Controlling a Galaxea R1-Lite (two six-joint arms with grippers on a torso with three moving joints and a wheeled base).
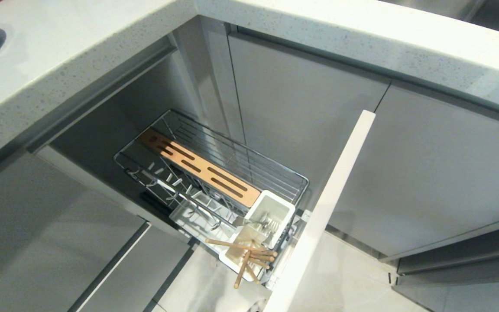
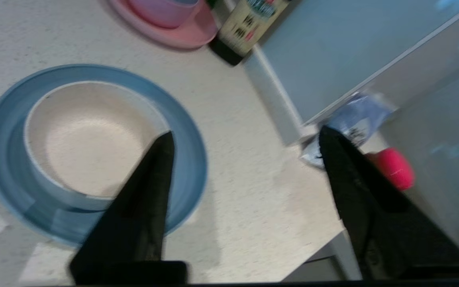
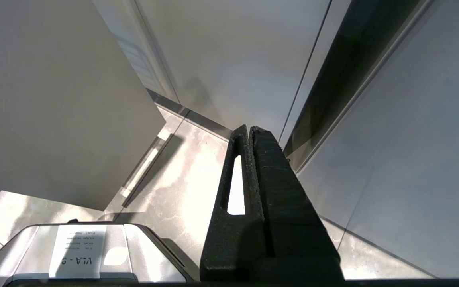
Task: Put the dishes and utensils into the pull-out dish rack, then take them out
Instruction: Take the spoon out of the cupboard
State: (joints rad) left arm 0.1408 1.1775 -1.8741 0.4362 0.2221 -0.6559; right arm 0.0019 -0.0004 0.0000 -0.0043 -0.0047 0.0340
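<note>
Rack: pull-out dish rack [image 1: 215, 173] open below the table [image 1: 59, 78]; chopsticks [image 1: 245, 255] jut over its cup, easy to snag.
Plate: blue plate [image 2: 10, 167] on the table.
Bowl: white bowl [image 2: 90, 135] sits in the plate, likely to slide.
Left gripper [image 2: 245, 135]: fingers wide apart, empty, seemingly above the plate's edge.
Right gripper [image 3: 249, 135]: fingers pressed together, parked.

White bowl [image 2: 82, 139] upright on light-blue plate [image 2: 10, 175], chopsticks [image 1: 249, 255] and cutlery [image 1: 260, 223] in pulled-out dish rack [image 1: 232, 164]
</note>
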